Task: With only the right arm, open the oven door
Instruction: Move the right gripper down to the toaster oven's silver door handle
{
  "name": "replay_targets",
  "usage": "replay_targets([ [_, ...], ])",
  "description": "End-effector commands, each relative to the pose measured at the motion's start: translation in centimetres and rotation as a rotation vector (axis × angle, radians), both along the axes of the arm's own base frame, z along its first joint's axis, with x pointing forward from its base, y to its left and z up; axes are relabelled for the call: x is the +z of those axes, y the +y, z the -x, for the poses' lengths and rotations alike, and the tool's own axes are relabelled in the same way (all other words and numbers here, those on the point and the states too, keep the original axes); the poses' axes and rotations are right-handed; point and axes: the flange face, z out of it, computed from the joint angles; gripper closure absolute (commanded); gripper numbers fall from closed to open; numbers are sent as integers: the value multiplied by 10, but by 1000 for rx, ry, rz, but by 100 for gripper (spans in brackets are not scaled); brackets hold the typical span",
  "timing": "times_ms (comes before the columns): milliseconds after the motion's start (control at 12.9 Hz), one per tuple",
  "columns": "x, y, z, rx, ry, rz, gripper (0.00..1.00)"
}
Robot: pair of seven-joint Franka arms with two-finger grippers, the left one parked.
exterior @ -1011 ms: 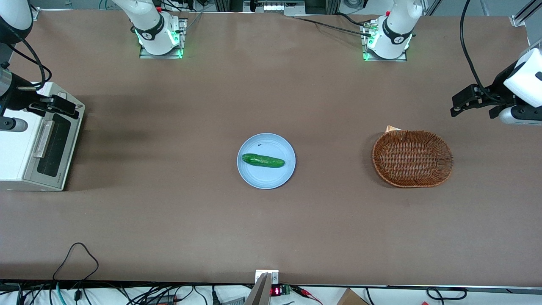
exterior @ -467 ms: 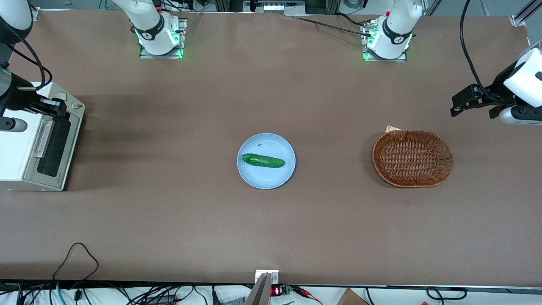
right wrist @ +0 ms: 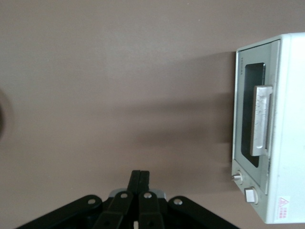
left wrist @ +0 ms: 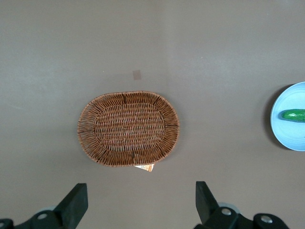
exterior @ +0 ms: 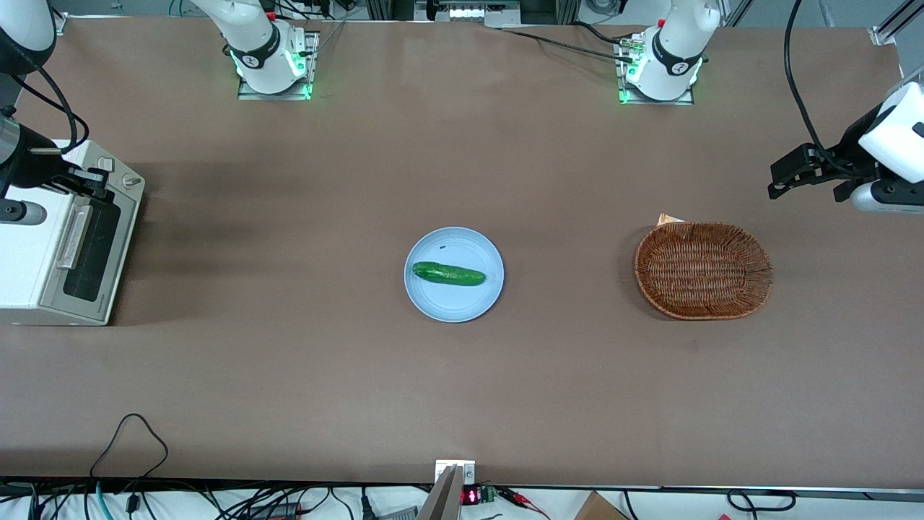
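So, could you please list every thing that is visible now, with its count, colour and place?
oven: one, cream-white, at the working arm's end of the table.
oven door: one, silver frame with dark glass and a silver bar handle, closed.
plate: one, light blue, at the table's middle.
cucumber: one, green, lying on the plate.
basket: one, brown wicker, toward the parked arm's end.
card: one, pale, peeking out from under the basket's rim.
right arm: one, white, above the oven.
gripper: one, black, shut, above the oven's knob end.
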Motion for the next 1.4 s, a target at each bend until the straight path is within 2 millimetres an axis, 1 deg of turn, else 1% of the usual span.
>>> replay_targets([
  [0, -1, 9, -2, 50, 24, 111, 100],
  [311, -67, 17, -27, 180, 127, 446, 100],
  [389, -90, 22, -31, 204, 147, 559, 99],
  [467, -109, 15, -30, 245, 150, 720, 100],
  [544, -129, 10, -27, 245, 129, 794, 100],
  [622, -143, 4, -24, 215, 98, 815, 100],
  [700, -159, -6, -20, 192, 70, 863, 100],
  [778, -173, -15, -15, 199, 55, 938, 100],
  [856, -191, -18, -8, 211, 42, 976, 100],
  [933, -203, -17, -2, 204, 26, 987, 100],
  [1089, -218, -18, 5, 241, 18, 1014, 100],
  [1167, -224, -21, 7, 238, -7, 1010, 100],
  [1244, -230, -29, 10, 236, -18, 1020, 100],
  [1322, -238, -33, 14, 246, -33, 1037, 100],
])
